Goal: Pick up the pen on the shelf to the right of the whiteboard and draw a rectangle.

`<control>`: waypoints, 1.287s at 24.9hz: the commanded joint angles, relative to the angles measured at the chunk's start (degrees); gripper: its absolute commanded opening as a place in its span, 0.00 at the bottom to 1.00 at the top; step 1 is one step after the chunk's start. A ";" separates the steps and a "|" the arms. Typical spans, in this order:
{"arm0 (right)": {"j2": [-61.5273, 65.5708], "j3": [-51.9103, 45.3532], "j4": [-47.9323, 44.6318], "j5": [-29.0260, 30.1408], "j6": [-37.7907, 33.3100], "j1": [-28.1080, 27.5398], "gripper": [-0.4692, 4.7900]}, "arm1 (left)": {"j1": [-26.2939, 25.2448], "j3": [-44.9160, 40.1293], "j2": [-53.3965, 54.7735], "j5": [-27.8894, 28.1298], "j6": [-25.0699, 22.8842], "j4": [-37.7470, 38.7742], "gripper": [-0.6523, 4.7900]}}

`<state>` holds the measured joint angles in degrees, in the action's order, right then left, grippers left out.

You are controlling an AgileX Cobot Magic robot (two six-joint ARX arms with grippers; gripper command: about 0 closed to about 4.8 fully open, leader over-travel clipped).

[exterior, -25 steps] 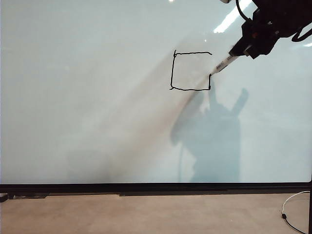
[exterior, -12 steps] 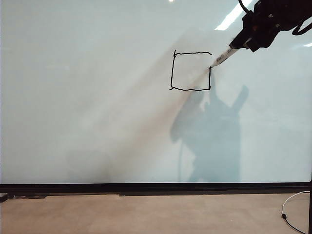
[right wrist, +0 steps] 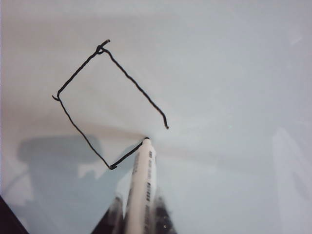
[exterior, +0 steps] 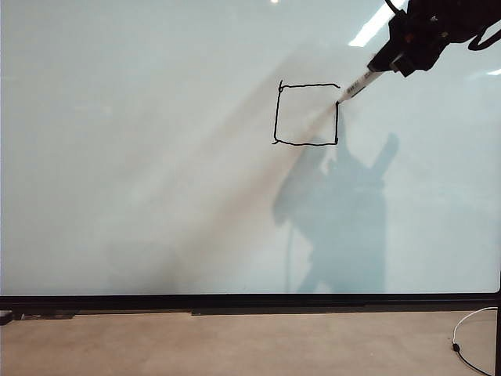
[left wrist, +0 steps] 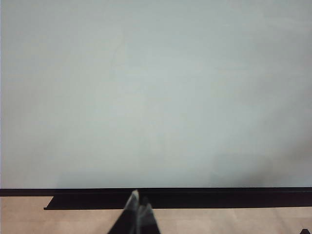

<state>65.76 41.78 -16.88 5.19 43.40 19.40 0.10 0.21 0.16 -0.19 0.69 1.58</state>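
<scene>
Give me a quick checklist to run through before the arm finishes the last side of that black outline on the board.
1. Grip: right gripper shut on the slim white marker pen, at the upper right of the exterior view. Ok.
2. Pen tip meets the glossy pale whiteboard at the end of the fresh line. Ok.
3. Thin black hand-drawn rectangle: three sides drawn, right side only partly up. Not ok.
4. Gap left between the pen tip and the hooked end of the top side. Not ok, close it.
5. Left gripper low by the board's black bottom frame, shut, holding nothing. Ok.
6. Ink supply in the pen: cannot tell.
</scene>
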 commanded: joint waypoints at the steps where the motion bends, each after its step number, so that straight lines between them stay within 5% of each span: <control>1: -0.98 0.63 -4.13 -1.25 0.42 -0.07 0.08 | 0.00 0.17 0.02 -0.02 -0.24 -0.35 0.11; 17: -2.08 0.59 -2.27 -1.20 0.00 -0.07 0.08 | 0.00 0.17 0.02 -0.02 -0.24 -0.37 0.11; 26: -7.45 -2.91 -1.31 -4.28 -4.07 2.86 0.08 | 0.00 0.17 0.02 -0.02 -0.24 -0.37 0.11; 32: -15.98 -8.33 -1.25 -4.00 -13.14 2.60 0.08 | 0.00 0.17 0.02 0.00 -0.24 -0.37 0.11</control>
<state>51.59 34.17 -17.06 1.08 33.12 22.17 0.10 0.21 0.16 -0.19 0.71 1.56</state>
